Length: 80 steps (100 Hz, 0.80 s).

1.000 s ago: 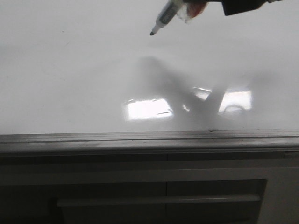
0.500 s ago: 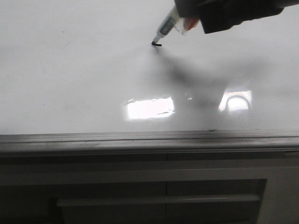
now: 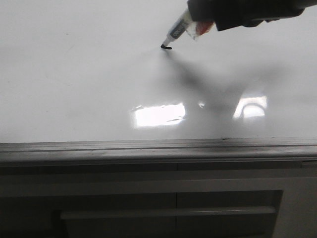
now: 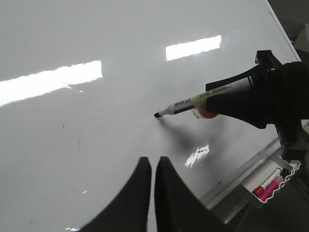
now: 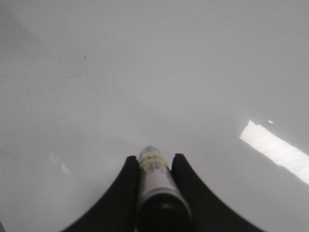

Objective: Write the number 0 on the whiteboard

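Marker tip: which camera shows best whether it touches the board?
The left wrist view: the marker lies side-on, its black tip meeting the whiteboard. The front view also shows the tip on the board, with a short dark stroke, but smaller. In the right wrist view the barrel hides the tip.

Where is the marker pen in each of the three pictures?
Front view: the marker slants down from the right pincer near the top edge, right of the middle, tip on the whiteboard.
Left wrist view: the marker lies across the right half, tip pointing at the picture's middle.
Right wrist view: the marker stands between the pincer's fingers, bottom middle, tip hidden.
Shared landmark: the bright rectangular glare on the whiteboard.
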### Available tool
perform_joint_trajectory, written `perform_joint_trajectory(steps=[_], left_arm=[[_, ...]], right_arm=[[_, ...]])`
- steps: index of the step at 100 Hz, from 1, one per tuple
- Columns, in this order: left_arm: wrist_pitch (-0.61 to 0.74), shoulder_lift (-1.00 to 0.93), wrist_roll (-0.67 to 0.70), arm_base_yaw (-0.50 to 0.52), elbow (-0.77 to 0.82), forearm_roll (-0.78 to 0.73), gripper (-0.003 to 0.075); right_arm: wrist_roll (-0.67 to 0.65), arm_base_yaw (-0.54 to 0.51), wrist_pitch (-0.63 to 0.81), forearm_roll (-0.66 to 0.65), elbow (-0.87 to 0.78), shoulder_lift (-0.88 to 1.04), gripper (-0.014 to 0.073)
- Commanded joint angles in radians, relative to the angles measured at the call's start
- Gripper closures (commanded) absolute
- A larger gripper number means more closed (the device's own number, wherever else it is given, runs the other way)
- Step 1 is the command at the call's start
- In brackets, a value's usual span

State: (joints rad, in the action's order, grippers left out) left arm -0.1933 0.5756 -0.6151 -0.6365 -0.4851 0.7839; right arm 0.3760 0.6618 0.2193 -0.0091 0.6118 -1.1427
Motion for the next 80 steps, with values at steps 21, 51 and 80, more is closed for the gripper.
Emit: perform_joint_trajectory(steps=[21,51,80], left_arm=[[0.074,0.0,0.011,-0.002,-0.028,0.021,0.074],[0.079,0.0,0.011,-0.002,-0.028,0.021,0.074],[0.079,0.0,0.011,-0.002,-0.028,0.021,0.074]], right_arm=[[0.0,0.018,-0.137,0.041,0.015,-0.001,0.0643],[0.0,0.055,-0.243,0.071,0.015,0.01,0.0644],[-0.028,-0.01,-0.419,0.071,0.015,0.134,0.0641]])
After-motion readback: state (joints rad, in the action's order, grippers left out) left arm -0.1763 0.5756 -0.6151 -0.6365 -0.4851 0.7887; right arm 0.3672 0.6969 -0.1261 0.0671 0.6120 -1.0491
